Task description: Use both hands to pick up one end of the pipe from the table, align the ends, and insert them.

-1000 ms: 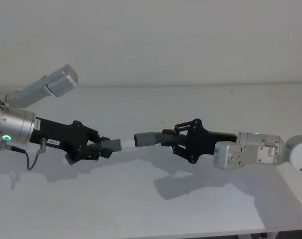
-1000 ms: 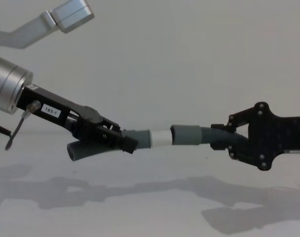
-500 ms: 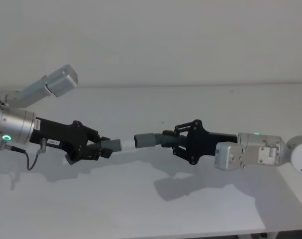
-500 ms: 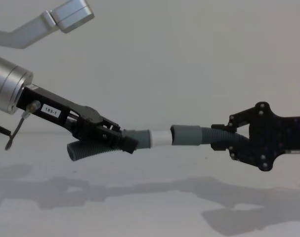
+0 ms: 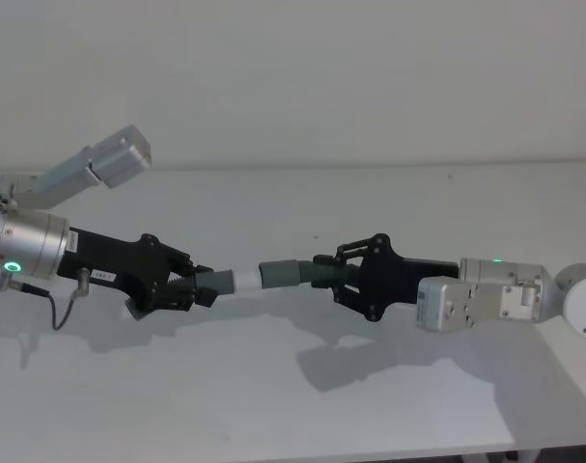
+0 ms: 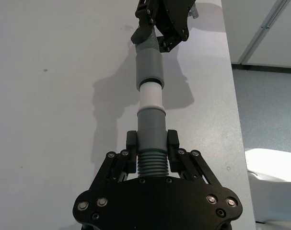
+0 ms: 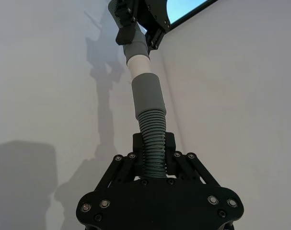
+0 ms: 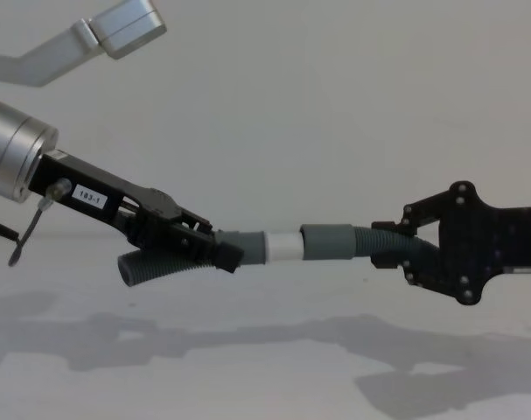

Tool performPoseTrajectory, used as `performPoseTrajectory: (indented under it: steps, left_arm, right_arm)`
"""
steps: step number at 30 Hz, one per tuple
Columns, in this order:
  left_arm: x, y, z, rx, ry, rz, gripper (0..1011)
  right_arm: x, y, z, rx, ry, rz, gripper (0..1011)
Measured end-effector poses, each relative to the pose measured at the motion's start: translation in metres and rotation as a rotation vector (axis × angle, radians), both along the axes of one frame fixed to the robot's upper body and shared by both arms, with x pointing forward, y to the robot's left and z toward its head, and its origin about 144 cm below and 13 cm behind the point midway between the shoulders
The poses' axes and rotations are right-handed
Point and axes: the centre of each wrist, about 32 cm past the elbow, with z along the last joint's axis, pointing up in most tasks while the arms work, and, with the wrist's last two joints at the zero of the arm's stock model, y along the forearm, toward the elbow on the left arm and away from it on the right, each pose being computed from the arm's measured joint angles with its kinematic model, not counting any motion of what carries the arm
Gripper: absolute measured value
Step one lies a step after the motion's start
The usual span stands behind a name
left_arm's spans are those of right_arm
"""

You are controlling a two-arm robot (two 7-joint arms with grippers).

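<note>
While both grippers clamp ribbed grey hose pieces, the white tip [image 8: 284, 245] meets the grey cuff [image 8: 328, 242]

left arm [image 8: 16, 162]: silver-grey cylinder, green ring light, thin black cable
left gripper [image 8: 214, 249]: black plastic, small white label
right gripper [image 8: 389, 245]: black linkage plates, silver screws
right arm [image 5: 481, 299]: boxy grey housing
</note>
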Motion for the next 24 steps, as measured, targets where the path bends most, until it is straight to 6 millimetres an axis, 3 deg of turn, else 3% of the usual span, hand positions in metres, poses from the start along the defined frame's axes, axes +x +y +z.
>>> performPoseTrajectory:
  steps: [24]
  left_arm:
    - [0.0,-0.0012,0.0002,-0.003,0.0,-0.003,330]
  right_arm:
    - [0.001,0.0078,-0.0005,-0.006,0.006,0.036,225]
